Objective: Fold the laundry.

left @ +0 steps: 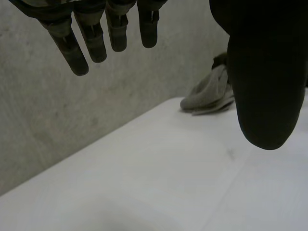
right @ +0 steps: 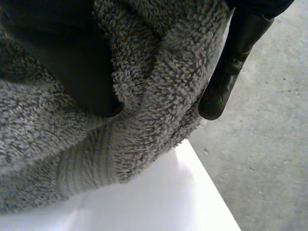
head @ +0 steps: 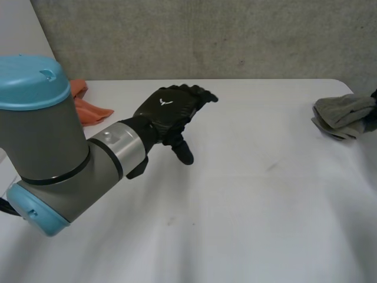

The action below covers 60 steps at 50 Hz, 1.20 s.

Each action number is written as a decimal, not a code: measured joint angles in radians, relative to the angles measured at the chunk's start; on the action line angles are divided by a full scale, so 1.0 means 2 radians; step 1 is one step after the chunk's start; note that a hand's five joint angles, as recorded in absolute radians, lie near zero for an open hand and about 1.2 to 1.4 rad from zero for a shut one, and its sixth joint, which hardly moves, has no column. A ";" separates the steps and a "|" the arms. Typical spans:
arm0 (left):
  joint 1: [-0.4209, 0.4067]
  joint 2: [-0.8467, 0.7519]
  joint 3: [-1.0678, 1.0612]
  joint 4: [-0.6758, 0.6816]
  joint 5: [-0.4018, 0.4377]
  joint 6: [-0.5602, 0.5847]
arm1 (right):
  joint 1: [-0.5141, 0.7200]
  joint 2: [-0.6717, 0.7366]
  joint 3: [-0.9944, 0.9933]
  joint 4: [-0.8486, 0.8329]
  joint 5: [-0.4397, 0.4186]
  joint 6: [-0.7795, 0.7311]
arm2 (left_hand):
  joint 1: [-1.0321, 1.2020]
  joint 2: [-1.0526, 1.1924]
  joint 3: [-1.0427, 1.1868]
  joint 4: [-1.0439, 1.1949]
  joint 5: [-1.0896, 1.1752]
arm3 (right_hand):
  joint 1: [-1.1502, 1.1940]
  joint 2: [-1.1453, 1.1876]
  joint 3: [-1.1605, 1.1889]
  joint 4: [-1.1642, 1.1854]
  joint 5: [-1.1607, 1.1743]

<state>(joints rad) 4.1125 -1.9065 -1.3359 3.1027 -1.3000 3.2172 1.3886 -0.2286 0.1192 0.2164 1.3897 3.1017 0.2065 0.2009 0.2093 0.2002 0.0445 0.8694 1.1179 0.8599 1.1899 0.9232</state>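
Loosely bunched grey towel [right: 159, 72], pinched by right hand [right: 228, 67]

Shaggy looped terry on the grey towel [right: 159, 72], with one flat ribbed woven band. Smooth matt white on the counter [head: 247, 206]. Matt black, rubbery-looking skin on the left hand [head: 168, 109]; satin grey metal and glossy light-blue plastic on its arm [head: 53, 153]. Rough, speckled, concrete-like wall [head: 206, 35].

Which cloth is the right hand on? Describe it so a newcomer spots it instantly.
Start at the white table and go to its edge on the robot's right. A bunched grey terry towel is there, gripped by the right hand. Unlike the orange cloth at the far left, it is grey and loop-piled, with a flat woven band.
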 measured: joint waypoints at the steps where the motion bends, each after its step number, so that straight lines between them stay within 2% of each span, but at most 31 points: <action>1: -0.003 0.000 0.002 0.002 0.001 -0.003 | -0.003 0.000 0.001 0.001 0.001 -0.007 | 0.000 0.000 0.000 0.000 0.000 | 0.000 0.000 0.000 0.000 0.000; 8: -0.015 0.001 0.006 0.011 0.004 -0.014 | -0.013 0.000 0.003 0.009 0.018 -0.044 | 0.000 0.000 0.000 0.000 0.000 | 0.000 0.000 0.000 0.000 0.000; 16: -0.019 -0.001 0.010 0.016 0.004 -0.014 | -0.020 0.000 0.004 0.019 0.060 -0.072 | 0.000 0.000 0.000 0.000 0.000 | 0.000 0.000 0.000 -0.006 0.000; 18: -0.019 -0.002 0.011 0.016 0.004 -0.014 | -0.021 -0.002 0.006 0.020 0.061 -0.074 | 0.000 0.000 0.000 0.000 0.000 | -0.100 -0.111 -0.095 -0.110 -0.098; 19: -0.019 -0.003 0.012 0.016 0.004 -0.014 | -0.021 -0.004 0.008 0.022 0.061 -0.077 | 0.000 0.000 0.000 0.000 0.000 | -0.242 -0.256 -0.228 -0.260 -0.246; 20: -0.019 -0.003 0.012 0.017 0.004 -0.014 | -0.021 -0.004 0.008 0.023 0.060 -0.078 | 0.000 0.000 0.000 0.000 0.000 | -0.288 -0.338 -0.279 -0.330 -0.316; 21: -0.019 -0.004 0.013 0.017 0.004 -0.014 | -0.022 -0.006 0.010 0.025 0.059 -0.079 | 0.000 0.000 0.000 0.000 0.000 | -0.302 -0.365 -0.291 -0.359 -0.343; 22: -0.019 -0.004 0.013 0.017 0.004 -0.014 | -0.022 -0.008 0.011 0.027 0.058 -0.081 | 0.000 0.000 0.000 0.000 0.000 | -0.328 -0.421 -0.315 -0.436 -0.402; 24: -0.019 -0.006 0.013 0.016 0.003 -0.015 | -0.022 -0.012 0.015 0.035 0.055 -0.094 | 0.000 0.000 0.000 0.000 0.000 | -0.334 -0.449 -0.326 -0.479 -0.430; 29: -0.018 -0.006 0.010 0.016 0.002 -0.016 | -0.025 -0.015 0.023 0.056 0.056 -0.140 | 0.000 0.000 0.000 0.000 0.000 | -0.334 -0.449 -0.326 -0.479 -0.430; 32: -0.018 -0.005 0.007 0.015 0.002 -0.017 | -0.028 -0.018 0.035 0.074 0.071 -0.203 | 0.000 0.000 0.000 0.000 0.000 | -0.334 -0.449 -0.326 -0.479 -0.430; 40: -0.018 0.001 -0.003 0.014 0.002 -0.016 | -0.036 -0.051 0.073 0.060 0.168 -0.396 | 0.000 0.000 0.000 0.000 0.000 | -0.334 -0.449 -0.326 -0.479 -0.430; 46: -0.016 0.016 -0.012 0.014 0.002 -0.016 | -0.048 -0.106 0.109 0.005 0.200 -0.473 | 0.000 0.000 0.000 0.000 0.000 | -0.334 -0.449 -0.326 -0.479 -0.430; 53: -0.001 0.035 -0.020 0.019 0.002 -0.013 | -0.042 -0.182 0.147 -0.065 0.200 -0.488 | 0.000 0.000 0.000 0.000 0.000 | -0.334 -0.449 -0.326 -0.479 -0.430; 60: 0.058 0.050 -0.020 0.052 0.001 -0.011 | 0.022 -0.272 0.231 -0.094 0.156 -0.398 | 0.000 0.000 0.000 0.000 0.000 | -0.334 -0.449 -0.326 -0.479 -0.430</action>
<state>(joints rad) 4.2289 -1.8072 -1.3766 3.2067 -1.2988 3.1951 1.4325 -0.7724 0.5803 0.0285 1.7020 2.3067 0.2065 0.2009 0.2093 0.2002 0.0445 0.2012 0.2192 0.2077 0.2328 0.0622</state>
